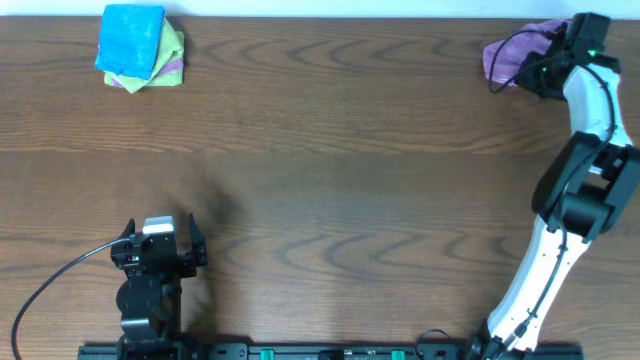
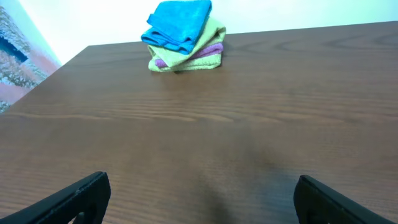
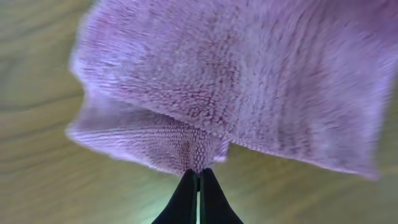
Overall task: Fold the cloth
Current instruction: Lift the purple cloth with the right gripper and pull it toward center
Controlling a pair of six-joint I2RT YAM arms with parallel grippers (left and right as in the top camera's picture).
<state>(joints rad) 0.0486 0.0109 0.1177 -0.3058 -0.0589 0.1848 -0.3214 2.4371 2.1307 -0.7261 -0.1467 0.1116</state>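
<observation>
The brown wood-grain table [image 1: 320,150] fills the overhead view. The right arm [image 1: 585,180], white with black joints, reaches from the near edge up to the far right corner. The left arm [image 1: 148,295] sits low at the near left, a black cable looping away from it.

The cloth [image 1: 512,55], lilac terry, is bunched at the far right corner of the table, close to the far edge and partly under the right arm's wrist. In the right wrist view it [image 3: 249,81] spreads across most of the frame, its looped pile plain to see, one doubled edge drooping toward the fingers. Whether it is lifted clear of the wood cannot be told.

At the far left corner, well apart from the cloth, is a stack: a blue cloth [image 1: 132,35] on top, a yellow-green cloth [image 1: 172,48] under it, and a purple layer [image 2: 211,50] showing between the yellow-green folds in the left wrist view.

The right gripper [image 3: 199,177] has its two black tips pressed together, pinching a fold of the cloth's edge between them. The left gripper [image 2: 202,199] is spread wide, its fingers [image 2: 81,196] at either side of the frame with only bare table between them, holding nothing.
</observation>
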